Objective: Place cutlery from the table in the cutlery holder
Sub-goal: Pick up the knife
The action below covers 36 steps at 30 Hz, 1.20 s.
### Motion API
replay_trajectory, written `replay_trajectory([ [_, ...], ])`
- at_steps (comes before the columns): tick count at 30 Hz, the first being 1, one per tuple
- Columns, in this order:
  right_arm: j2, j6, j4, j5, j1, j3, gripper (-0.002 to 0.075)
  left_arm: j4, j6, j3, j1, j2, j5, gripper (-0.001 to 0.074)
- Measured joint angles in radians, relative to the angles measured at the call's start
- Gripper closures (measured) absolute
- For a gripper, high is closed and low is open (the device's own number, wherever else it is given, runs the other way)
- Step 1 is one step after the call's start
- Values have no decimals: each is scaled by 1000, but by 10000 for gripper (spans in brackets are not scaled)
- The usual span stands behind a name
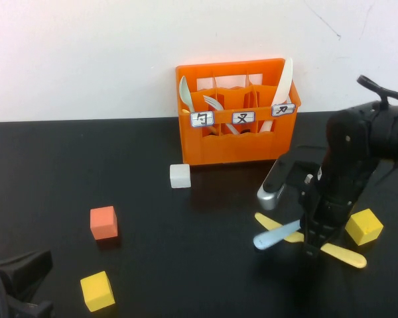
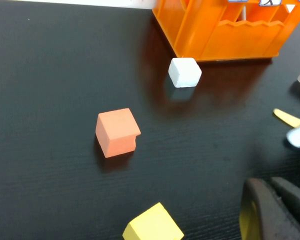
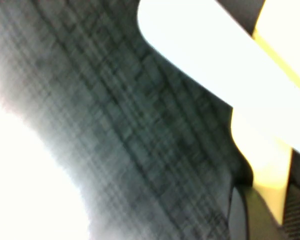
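The orange cutlery holder (image 1: pixel 239 142) stands at the back and holds pale utensils in its three compartments. On the table at the right, a long pale yellow knife (image 1: pixel 348 256) lies with a light blue fork (image 1: pixel 275 237) crossing over it. The fork's tines are hidden under my arm. My right gripper (image 1: pixel 312 250) is down at the crossing. In the right wrist view its fingers (image 3: pixel 242 215) stand on either side of the yellow knife (image 3: pixel 262 150), closed against it, and the blue fork (image 3: pixel 205 65) passes just beyond them. My left gripper (image 1: pixel 16 278) hangs shut and empty at the near left corner.
A white block (image 1: pixel 180 175) sits in front of the holder's left corner. An orange cube (image 1: pixel 103 222) and a yellow cube (image 1: pixel 97 290) lie at the left. Another yellow cube (image 1: pixel 363 226) sits close to the right of my right gripper.
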Motion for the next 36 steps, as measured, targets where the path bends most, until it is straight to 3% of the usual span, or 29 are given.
replay_trajectory([
  [10, 20, 1, -27, 307, 0, -282, 609, 0, 0, 0, 0, 0, -4, 736],
  [31, 78, 3, -41, 329, 0, -329, 609, -3, -31, 0, 0, -7, -2, 736],
  [36, 86, 17, -33, 329, 0, -329, 609, -128, -27, 0, 0, 22, 45, 736],
])
